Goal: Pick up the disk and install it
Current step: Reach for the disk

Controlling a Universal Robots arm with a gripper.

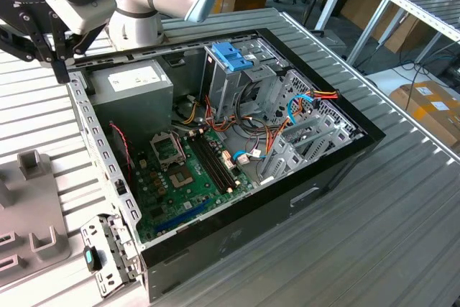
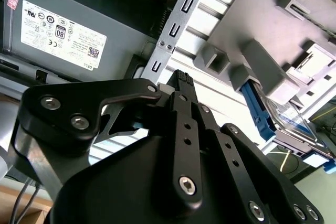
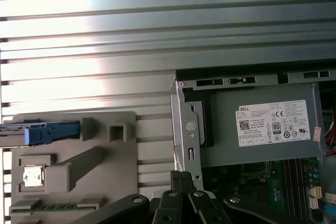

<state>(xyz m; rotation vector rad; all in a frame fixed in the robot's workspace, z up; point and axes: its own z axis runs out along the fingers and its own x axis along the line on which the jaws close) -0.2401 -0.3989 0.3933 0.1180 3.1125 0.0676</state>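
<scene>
Ribbed metal table carrying an open computer case laid on its side. A power supply fills the case corner nearest the arm. A grey holder lies on the table just beside the case, at the exterior view's left. The disk, with a blue rail along its side, sits in this holder. The gripper hangs over the case rim by the power supply, jaws closed on nothing, well apart from the disk.

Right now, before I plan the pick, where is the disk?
In the first wrist view, the disk sits in the grey holder on the ribbed table, outside the computer case.
</scene>
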